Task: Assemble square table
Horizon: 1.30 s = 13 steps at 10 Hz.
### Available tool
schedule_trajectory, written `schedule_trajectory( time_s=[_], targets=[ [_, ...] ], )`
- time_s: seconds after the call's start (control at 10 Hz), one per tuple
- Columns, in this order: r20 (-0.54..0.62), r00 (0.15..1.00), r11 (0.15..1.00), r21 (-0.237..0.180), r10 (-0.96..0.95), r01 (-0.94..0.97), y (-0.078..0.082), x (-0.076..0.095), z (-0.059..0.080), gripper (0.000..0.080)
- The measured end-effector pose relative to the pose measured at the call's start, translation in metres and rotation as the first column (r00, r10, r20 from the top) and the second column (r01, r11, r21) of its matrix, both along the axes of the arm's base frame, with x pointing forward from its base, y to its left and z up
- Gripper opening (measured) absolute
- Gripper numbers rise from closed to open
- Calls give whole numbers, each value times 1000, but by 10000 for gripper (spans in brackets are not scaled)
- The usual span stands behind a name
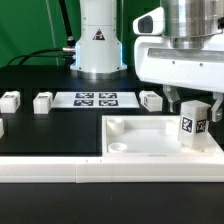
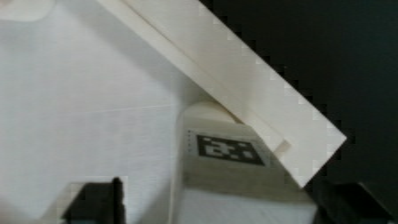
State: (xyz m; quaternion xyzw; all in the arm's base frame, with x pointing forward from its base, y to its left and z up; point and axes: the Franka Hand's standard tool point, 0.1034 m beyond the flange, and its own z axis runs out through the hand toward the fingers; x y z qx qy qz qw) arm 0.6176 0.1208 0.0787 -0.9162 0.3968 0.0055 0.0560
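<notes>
The square table's white slab (image 1: 140,146) lies at the exterior view's right, with round sockets at its corners. A white tagged leg (image 1: 194,125) stands upright in the slab's near right corner. My gripper (image 1: 193,108) hangs straight over that leg, with one finger on either side of its top. In the wrist view the leg (image 2: 228,150) sits in the corner beside the slab's raised rim (image 2: 231,70). The dark fingers (image 2: 98,200) stand wider than the leg, with a gap showing, so the gripper (image 2: 222,205) is open.
Loose white legs lie on the black table: one at the far left (image 1: 10,100), one beside it (image 1: 42,101), one behind the slab (image 1: 150,99). The marker board (image 1: 96,99) lies between them. A long white border wall (image 1: 60,172) runs along the front. The robot base (image 1: 98,45) stands behind.
</notes>
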Motion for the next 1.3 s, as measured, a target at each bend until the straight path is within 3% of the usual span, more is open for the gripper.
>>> schedule_trajectory(
  time_s=[0.2,0.6,1.1,1.3],
  targets=[
    [17,973,973,-13,230,-230,6,-1,-1,643],
    [42,851,852,-40,523,-522,5,-1,-1,649],
    [30,465,465,-127,885,-876,3,4,2,649],
    [32,363,364,-145,931,-920,3,5,1,649]
  ],
)
